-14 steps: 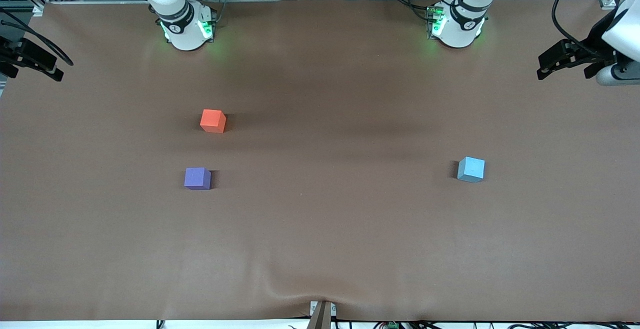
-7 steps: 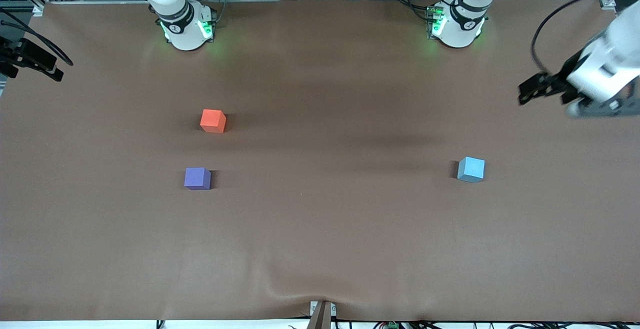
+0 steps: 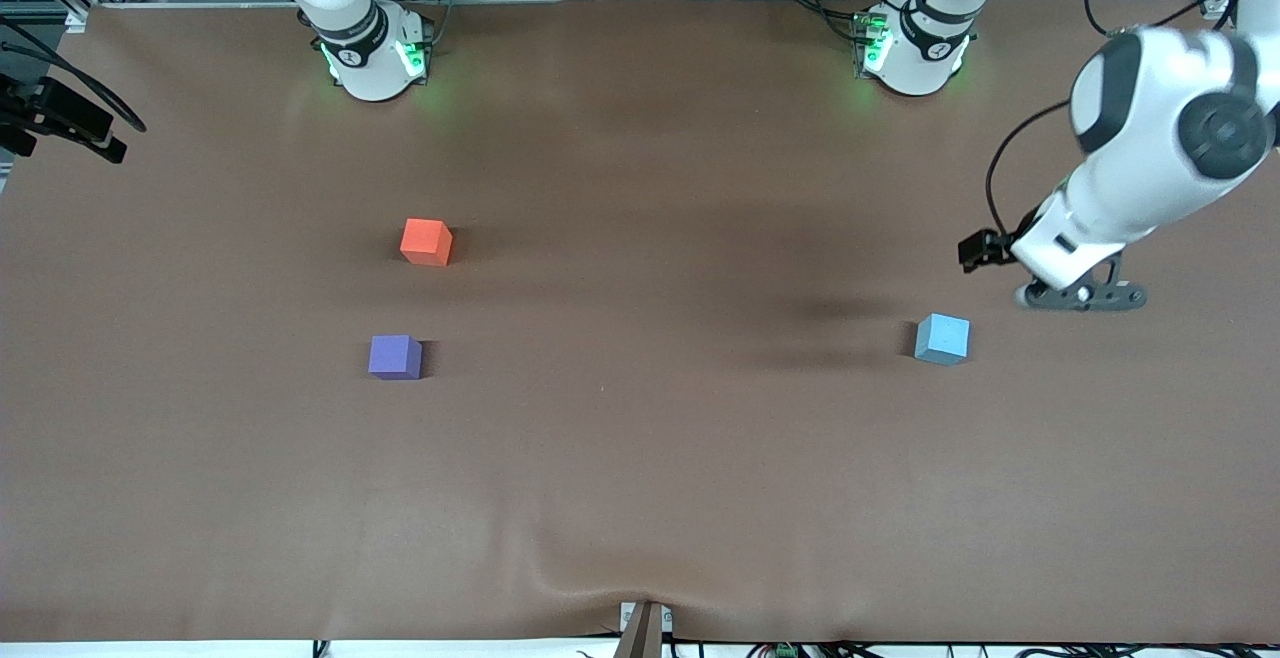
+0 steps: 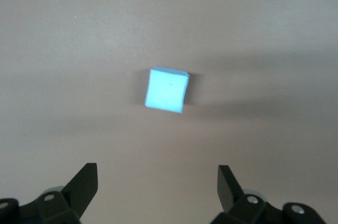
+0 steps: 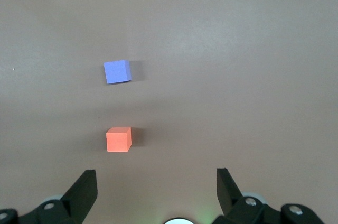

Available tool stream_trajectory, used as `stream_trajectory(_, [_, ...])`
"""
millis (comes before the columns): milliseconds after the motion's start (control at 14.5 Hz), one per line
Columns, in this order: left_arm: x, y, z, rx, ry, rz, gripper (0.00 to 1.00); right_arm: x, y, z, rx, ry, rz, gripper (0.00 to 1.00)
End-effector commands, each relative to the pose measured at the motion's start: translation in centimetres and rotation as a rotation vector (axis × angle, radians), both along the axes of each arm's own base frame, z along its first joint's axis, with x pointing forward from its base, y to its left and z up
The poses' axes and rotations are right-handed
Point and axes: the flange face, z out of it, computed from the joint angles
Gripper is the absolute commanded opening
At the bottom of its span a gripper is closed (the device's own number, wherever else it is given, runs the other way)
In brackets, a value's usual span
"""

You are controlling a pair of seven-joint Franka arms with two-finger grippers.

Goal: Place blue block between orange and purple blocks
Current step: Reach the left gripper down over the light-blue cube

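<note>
Hovering with left gripper [image 4: 157, 184] open over the tabletop [image 3: 640, 458] near the ungrasped blue block [image 3: 942, 339], well apart from orange block [image 3: 426, 241] and purple block [image 3: 395, 356]; right gripper [image 5: 156, 184] waiting open.

On the brown table [image 3: 640, 498], the blue block [image 3: 942, 339] sits well apart from the orange block [image 3: 426, 241] and purple block [image 3: 395, 356]; the left gripper [image 3: 1080, 296] hangs near the blue block.

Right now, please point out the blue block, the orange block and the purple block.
blue block [image 3: 942, 338], front view, top face.
orange block [image 3: 425, 238], front view, top face.
purple block [image 3: 393, 353], front view, top face.
</note>
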Motion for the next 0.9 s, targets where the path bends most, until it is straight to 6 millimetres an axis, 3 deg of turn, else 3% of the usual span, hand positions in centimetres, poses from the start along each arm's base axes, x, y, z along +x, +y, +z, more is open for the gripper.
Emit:
stream_trajectory(0, [1.3,0.1,-3.5,0.006,0.015,-0.027,1.0,0.1,-0.1,0.3,-0.016,0.004,0.002,1.0])
stream_trajectory(276, [2.2,0.6,-8.0,-0.029,0.026,-0.019,1.0,0.1,-0.1,0.3,-0.016,0.004,0.002,1.0])
stream_trajectory(829, [3.1,0.1,-13.2,-0.07,0.023,-0.025,1.0,0.1,-0.2,0.3,-0.016,0.004,0.001,1.0])
